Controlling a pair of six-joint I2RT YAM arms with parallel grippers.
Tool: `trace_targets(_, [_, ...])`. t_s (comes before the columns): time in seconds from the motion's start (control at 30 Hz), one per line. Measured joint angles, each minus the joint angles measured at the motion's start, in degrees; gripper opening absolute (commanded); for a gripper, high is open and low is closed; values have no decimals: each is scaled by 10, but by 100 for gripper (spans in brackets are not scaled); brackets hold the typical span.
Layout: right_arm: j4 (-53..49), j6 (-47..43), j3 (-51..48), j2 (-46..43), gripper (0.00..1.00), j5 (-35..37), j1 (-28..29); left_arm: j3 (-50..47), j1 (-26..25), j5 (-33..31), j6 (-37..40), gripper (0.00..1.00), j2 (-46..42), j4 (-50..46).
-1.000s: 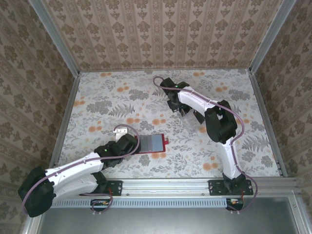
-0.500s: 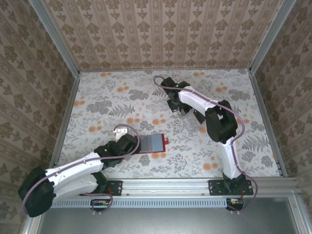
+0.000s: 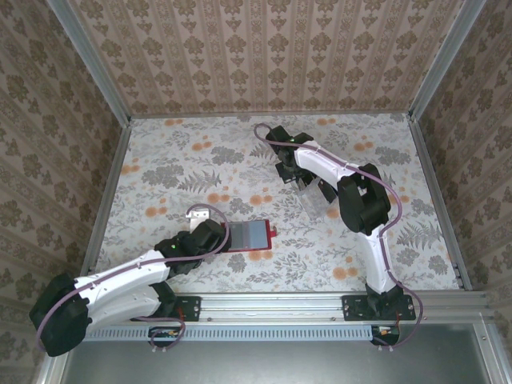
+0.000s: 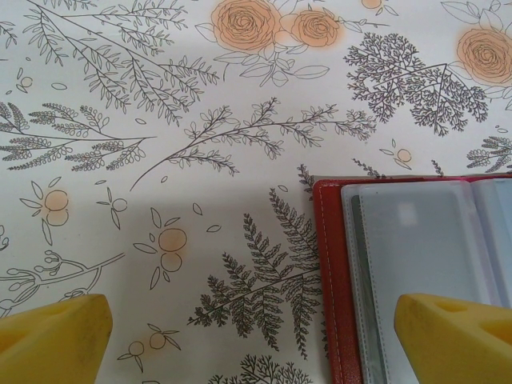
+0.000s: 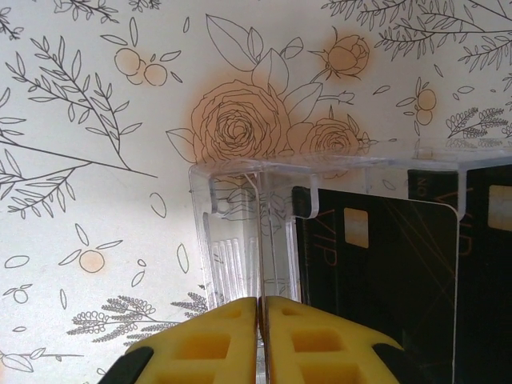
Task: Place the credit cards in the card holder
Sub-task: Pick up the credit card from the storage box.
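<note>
Left wrist: red card holder, greyish clear pockets; left tool released. Right wrist: black rectangular credit cards, clear rack; right tool clenched.

Links: white shells on the left arm and right arm
Joints: black, rounded housings
Cables: thin, purple, one looped along each arm
Bases: black, on a grey metal rail
Left tool: plain yellow fingers
Right tool: yellow, square recesses, black trim
</note>
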Motion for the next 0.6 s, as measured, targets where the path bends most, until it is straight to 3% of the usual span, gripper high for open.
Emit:
trace_targets(0.3, [1,0,0,0,4,-8,-1,0,0,3,0,100,8,9])
trace_targets(0.6, [0,-2,1,0,0,-16,-2,0,0,6,3,100,14,9])
